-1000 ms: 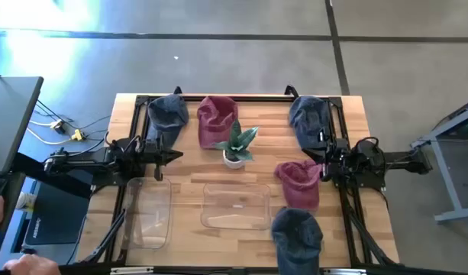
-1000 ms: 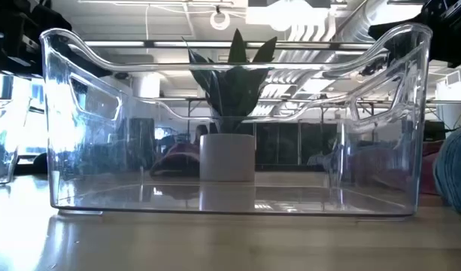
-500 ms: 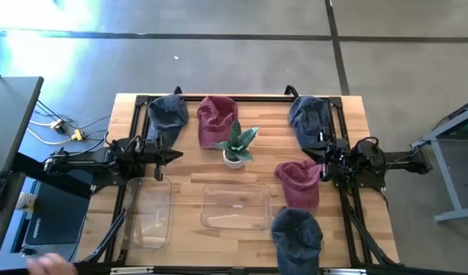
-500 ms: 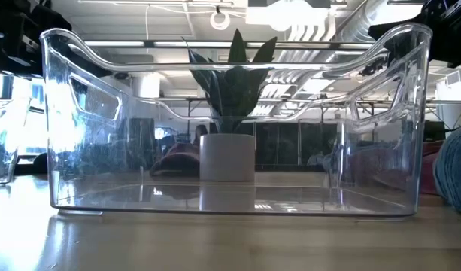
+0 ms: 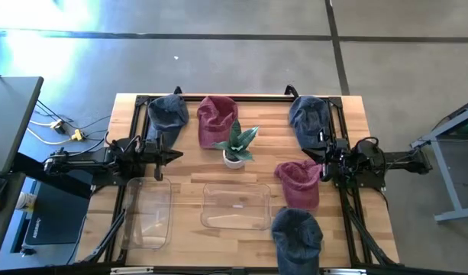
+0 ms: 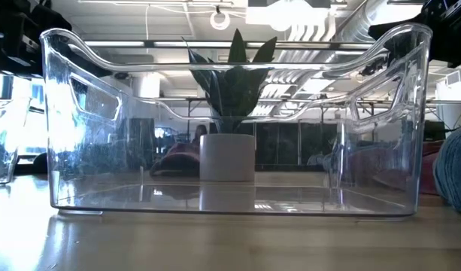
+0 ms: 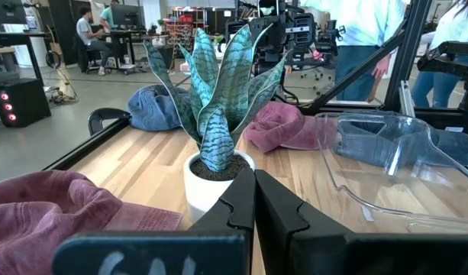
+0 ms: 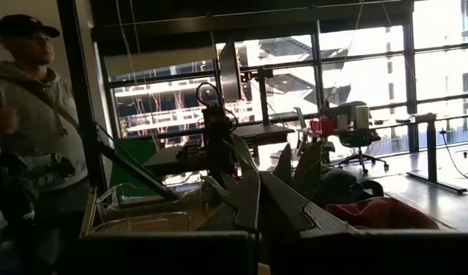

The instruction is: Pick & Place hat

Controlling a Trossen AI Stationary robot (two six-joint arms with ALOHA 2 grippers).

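a wooden table [image 5: 188,183] fills the middle of the overhead view, laid out for sorting, with nothing yet picked up. two dark arms rest along its edges, likely parked at a start pose. the left gripper [image 5: 175,155] sits at the left edge with its fingers pressed together and holding nothing; the right gripper [image 5: 323,163] sits at the right edge, likewise closed and empty, just beside a maroon hat [image 5: 298,183]. two clear bins, one central [image 5: 235,205] and one to the left [image 5: 148,214], lie near the front edge, probably as drop targets. five hats are spread within reach: a blue-grey hat [image 5: 167,113] and another maroon hat [image 5: 217,120] at the back left, a blue-grey hat [image 5: 308,116] at the back right, and a blue hat [image 5: 297,235] at the front right. a small potted plant [image 5: 236,147] stands in the centre, seemingly an obstacle.
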